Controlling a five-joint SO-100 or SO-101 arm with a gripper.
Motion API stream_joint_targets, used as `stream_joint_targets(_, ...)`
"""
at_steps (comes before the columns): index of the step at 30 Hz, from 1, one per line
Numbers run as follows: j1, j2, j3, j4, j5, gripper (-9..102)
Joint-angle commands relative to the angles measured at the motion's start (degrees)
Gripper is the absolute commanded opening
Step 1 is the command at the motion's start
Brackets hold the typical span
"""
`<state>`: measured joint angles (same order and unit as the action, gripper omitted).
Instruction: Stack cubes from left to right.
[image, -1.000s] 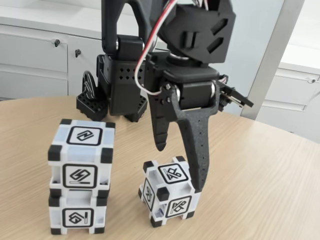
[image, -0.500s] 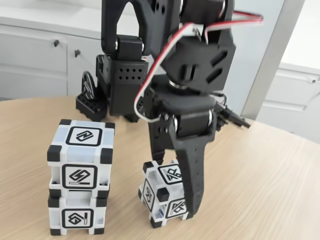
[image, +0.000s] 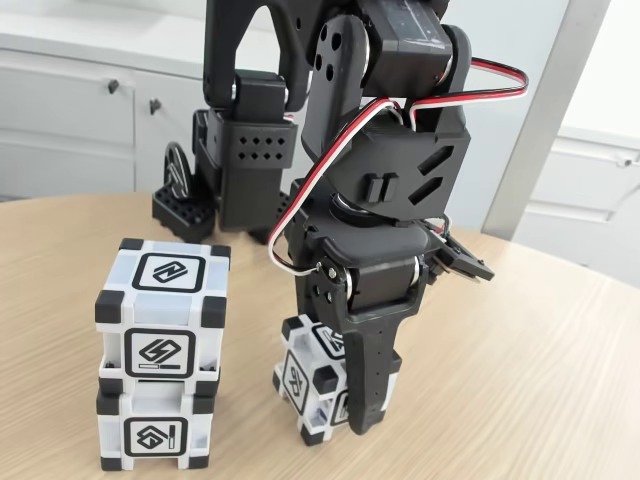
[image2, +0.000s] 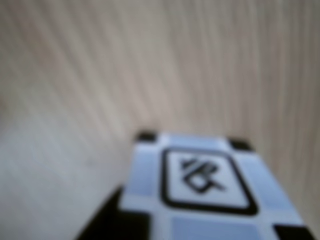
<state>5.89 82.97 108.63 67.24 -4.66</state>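
Two cubes stand stacked at the left of the fixed view, the upper cube (image: 160, 300) on the lower cube (image: 155, 435). A third cube (image: 300, 380) rests on the wooden table to their right. My black gripper (image: 345, 400) is down over this third cube with its jaws spread either side. The near finger (image: 368, 380) covers the cube's front right face, and the far finger is hidden behind the cube. In the wrist view the same cube (image2: 205, 185) lies close and blurred at the bottom, glyph face up.
The arm's black base (image: 240, 170) stands at the back of the light wooden table (image: 520, 380). White cabinets (image: 70, 110) run behind the table's curved far edge. Bare tabletop extends to the right of the gripper.
The gripper has come down from above the third cube until its jaws straddle it. That cube has shifted slightly left. The stack of two has not moved.
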Motion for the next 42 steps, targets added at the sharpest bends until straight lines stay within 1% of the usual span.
stream_joint_targets(1, 0.70, 0.18, -1.05, 0.35, 0.53, 22)
stream_joint_targets(6, 0.70, 1.14, -1.05, 1.32, 0.62, 18)
stream_joint_targets(16, 0.79, 2.72, -1.23, 1.49, 1.76, 17)
stream_joint_targets(28, 0.79, 30.32, -1.23, 1.58, 6.94, 17)
stream_joint_targets(42, 0.97, 52.03, -1.23, 1.58, 8.61, 17)
